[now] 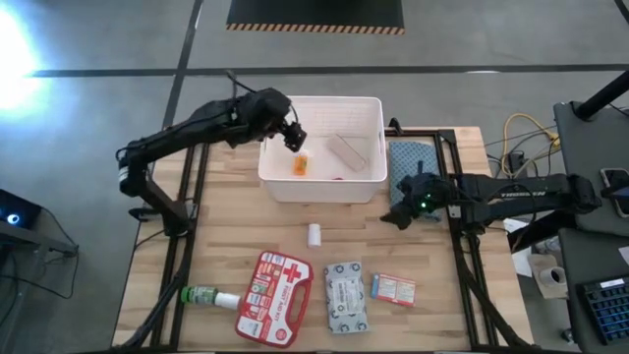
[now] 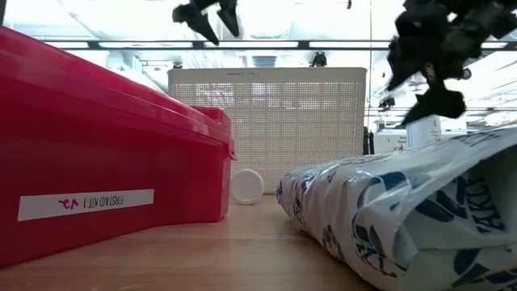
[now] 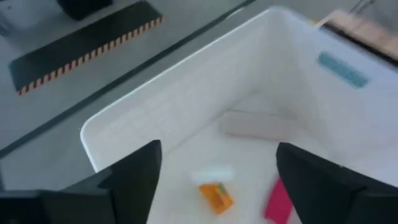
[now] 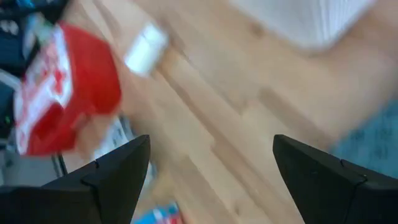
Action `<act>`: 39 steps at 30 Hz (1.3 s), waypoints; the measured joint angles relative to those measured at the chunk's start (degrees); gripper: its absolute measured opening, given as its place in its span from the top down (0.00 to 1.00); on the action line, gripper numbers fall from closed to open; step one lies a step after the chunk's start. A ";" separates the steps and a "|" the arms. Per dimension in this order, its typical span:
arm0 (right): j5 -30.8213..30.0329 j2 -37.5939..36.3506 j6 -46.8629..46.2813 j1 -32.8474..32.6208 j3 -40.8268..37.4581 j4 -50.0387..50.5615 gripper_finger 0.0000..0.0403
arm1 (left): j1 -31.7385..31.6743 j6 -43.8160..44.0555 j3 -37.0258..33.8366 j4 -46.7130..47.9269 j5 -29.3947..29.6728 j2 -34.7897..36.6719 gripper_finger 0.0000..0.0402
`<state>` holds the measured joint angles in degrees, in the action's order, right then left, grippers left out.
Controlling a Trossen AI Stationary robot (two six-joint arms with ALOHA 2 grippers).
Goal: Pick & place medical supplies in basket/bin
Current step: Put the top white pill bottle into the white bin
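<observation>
Landmark for all positions: the white rectangular plastic tub with rounded corners and thick rim point(image 1: 369, 185), set at the far middle of the wooden table point(image 1: 236, 236).

**Step in hand (judged).** The left gripper point(image 1: 294, 137) hangs above the tub's left portion with its fingers spread wide and nothing between them. Directly beneath it, on the tub floor, lies a small orange piece with a white item next to it, beside a flat beige pack point(image 3: 255, 124) and a red item point(image 3: 278, 200). This reads as a release just completed. To finish it well, keep the gripper above the rim while swinging outward, so that the fingers do not catch the tub wall.

**Next pick.** The right gripper point(image 1: 405, 213) hovers just beside the tub's near right corner, over the edge of a blue folded cloth point(image 1: 411, 162), fingers wide and empty. Nearest supply: a small white roll point(image 1: 314, 234), near the tub's front wall. Approach from above and close across its round sides.

**Remaining supplies, all well in front of the tub:**
- red first-aid case with red cross on a white label point(image 1: 274, 298)
- green bottle with white cap point(image 1: 210, 296), left of the case
- grey-white wipes pack point(image 1: 346, 296)
- small red-white box point(image 1: 393, 289)

**Arm pose.** The left arm reaches from the table's left side across to the tub; the right arm extends in from the right side, held low.
</observation>
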<state>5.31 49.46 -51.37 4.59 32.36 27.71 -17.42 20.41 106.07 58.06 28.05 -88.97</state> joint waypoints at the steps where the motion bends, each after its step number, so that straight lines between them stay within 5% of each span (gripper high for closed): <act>1: -1.28 0.47 0.15 -0.29 0.82 -0.78 0.18 | 0.94 0.08 0.71 1.71 0.03 0.63 0.25; 7: -2.48 9.19 -8.19 -3.65 3.75 -8.68 0.18 | 15.48 7.12 -0.57 13.73 2.87 6.48 0.25; 11: -6.52 20.36 -18.96 -7.61 7.10 -15.15 0.18 | 24.58 11.86 -9.26 13.15 5.28 12.49 0.28; 21: -11.83 48.23 -37.00 -13.04 30.52 -8.37 0.18 | 40.21 20.76 -32.96 3.49 7.74 34.82 0.31; 31: -13.24 68.13 -39.47 -12.62 59.29 15.24 0.18 | 42.60 20.23 -42.35 -0.93 8.08 53.90 0.31; 39: -11.52 77.51 -41.61 -11.34 68.56 21.55 0.18 | 42.61 17.08 -42.74 -0.72 8.24 59.74 0.31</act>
<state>-6.20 126.97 -92.98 -6.76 100.91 49.26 25.19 37.49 63.33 57.34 36.29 -29.23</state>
